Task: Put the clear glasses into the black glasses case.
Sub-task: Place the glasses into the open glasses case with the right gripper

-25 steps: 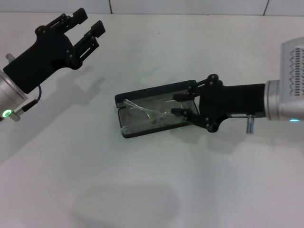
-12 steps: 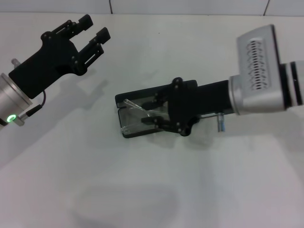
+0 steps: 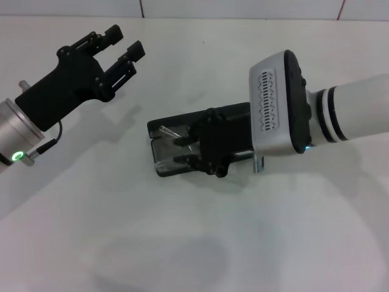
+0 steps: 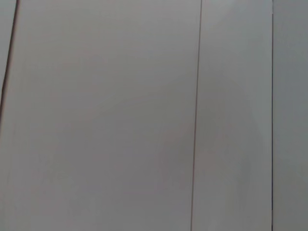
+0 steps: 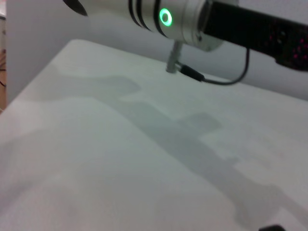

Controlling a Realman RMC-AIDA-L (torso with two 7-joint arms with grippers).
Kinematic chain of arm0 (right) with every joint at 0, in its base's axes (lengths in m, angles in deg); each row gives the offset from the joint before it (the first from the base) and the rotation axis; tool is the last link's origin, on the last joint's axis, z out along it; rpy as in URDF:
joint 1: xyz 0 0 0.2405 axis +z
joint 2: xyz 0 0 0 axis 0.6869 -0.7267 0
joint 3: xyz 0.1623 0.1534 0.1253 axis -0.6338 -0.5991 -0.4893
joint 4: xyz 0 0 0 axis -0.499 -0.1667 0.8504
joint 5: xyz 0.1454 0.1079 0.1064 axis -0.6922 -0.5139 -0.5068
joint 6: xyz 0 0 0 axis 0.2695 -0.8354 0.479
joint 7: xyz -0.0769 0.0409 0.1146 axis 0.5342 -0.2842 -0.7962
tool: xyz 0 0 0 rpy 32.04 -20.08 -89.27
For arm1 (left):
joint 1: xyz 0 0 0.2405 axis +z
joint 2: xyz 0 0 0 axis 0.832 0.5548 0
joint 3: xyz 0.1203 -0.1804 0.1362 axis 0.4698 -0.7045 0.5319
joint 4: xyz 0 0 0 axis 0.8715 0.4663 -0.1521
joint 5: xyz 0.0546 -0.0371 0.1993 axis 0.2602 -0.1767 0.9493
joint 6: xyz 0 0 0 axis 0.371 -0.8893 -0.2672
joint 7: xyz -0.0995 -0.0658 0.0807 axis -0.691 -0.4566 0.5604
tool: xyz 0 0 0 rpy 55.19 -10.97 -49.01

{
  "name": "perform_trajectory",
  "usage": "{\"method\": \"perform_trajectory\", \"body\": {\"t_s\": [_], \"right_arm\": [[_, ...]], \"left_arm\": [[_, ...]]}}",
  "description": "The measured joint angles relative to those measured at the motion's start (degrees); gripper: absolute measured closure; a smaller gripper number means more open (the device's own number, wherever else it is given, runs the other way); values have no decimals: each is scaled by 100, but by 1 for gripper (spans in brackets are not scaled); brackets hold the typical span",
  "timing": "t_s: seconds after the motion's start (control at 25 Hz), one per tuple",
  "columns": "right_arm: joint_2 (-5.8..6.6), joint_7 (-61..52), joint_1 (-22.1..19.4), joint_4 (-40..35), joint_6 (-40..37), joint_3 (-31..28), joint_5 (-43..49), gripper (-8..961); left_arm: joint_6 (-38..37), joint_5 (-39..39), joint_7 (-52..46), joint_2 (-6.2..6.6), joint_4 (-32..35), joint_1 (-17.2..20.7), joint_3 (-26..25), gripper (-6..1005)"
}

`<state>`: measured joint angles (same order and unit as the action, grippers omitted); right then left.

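Note:
The black glasses case [image 3: 177, 120] lies open in the middle of the white table [image 3: 182, 231] in the head view. The clear glasses [image 3: 166, 132] rest inside it toward its left end, partly hidden. My right gripper [image 3: 181, 149] reaches in low over the case from the right, open, with its fingers straddling the glasses; whether they touch them I cannot tell. My left gripper [image 3: 124, 39] hangs open and empty in the air at the far left, well away from the case. Neither wrist view shows the case or the glasses.
The right arm's silver wrist housing [image 3: 276, 109] covers the right end of the case. The right wrist view shows bare table and the left arm's wrist with a green light [image 5: 166, 17]. Only pale wall panels [image 4: 144, 115] show in the left wrist view.
My right arm has pushed leftward, from the case's right end to over its left half, fingers still apart. The left gripper drifted slightly right. The glasses stay in the case.

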<state>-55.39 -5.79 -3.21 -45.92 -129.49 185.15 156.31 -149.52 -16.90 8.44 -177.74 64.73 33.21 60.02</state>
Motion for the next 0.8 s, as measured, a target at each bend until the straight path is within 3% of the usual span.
{"method": "perform_trajectory", "body": {"t_s": [0.44,0.48,0.8], "right_arm": [[49,-444,-534,-654,-67,-173,599,709],[26,-494,-732,-901,-89,-301,807,709],[10,-474,-781,-1001,-81,-319,821,709]], "left_arm": [[-61,11,-1,11,1,53,-2,475],[-62,13,1,12,1,53,-2,475],[-62,14,31,7,1,48,-2,476]]}}
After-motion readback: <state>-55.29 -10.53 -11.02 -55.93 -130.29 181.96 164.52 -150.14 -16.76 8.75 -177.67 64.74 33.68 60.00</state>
